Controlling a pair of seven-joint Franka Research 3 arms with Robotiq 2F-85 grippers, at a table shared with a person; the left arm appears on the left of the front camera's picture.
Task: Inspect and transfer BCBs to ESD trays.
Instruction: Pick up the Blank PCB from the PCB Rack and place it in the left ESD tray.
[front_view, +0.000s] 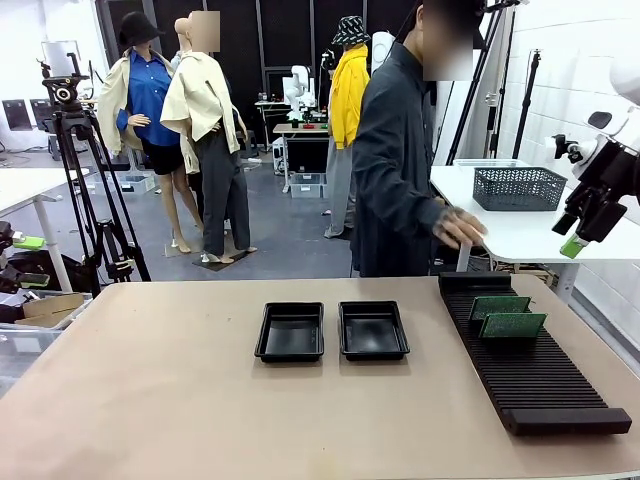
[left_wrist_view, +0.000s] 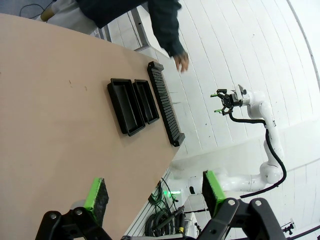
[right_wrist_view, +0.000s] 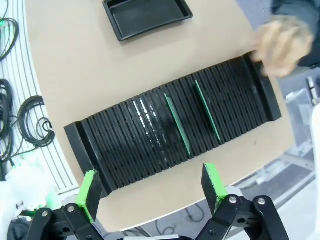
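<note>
Table (front_view: 150, 380) carries every task item. Slotted rack (front_view: 540, 385) lies along the 3 o'clock side in the front view, long axis running 12 to 6. ESD trays sit side by side at table centre, left tray (front_view: 291, 331) and right tray (front_view: 373, 329), both bare. Two BCBs stand on edge in slots in the rack's 12 o'clock half: far BCB (front_view: 500, 306) and near BCB (front_view: 513, 325), a few slots apart. Each board is judged light, stiff, thin and easily damaged; take hold across the thickness at the exposed top edge and lift straight up, since the rack ribs cover the lower edge. Right gripper (front_view: 575, 243) hangs high at 2 o'clock, jaws spread, holding nothing. Left gripper (left_wrist_view: 154, 192) is well apart from the rack, jaws likewise spread and bare. The person's hand (front_view: 460, 230) hovers at the rack's 12 o'clock end, near the far BCB, and may obstruct an approach.
</note>
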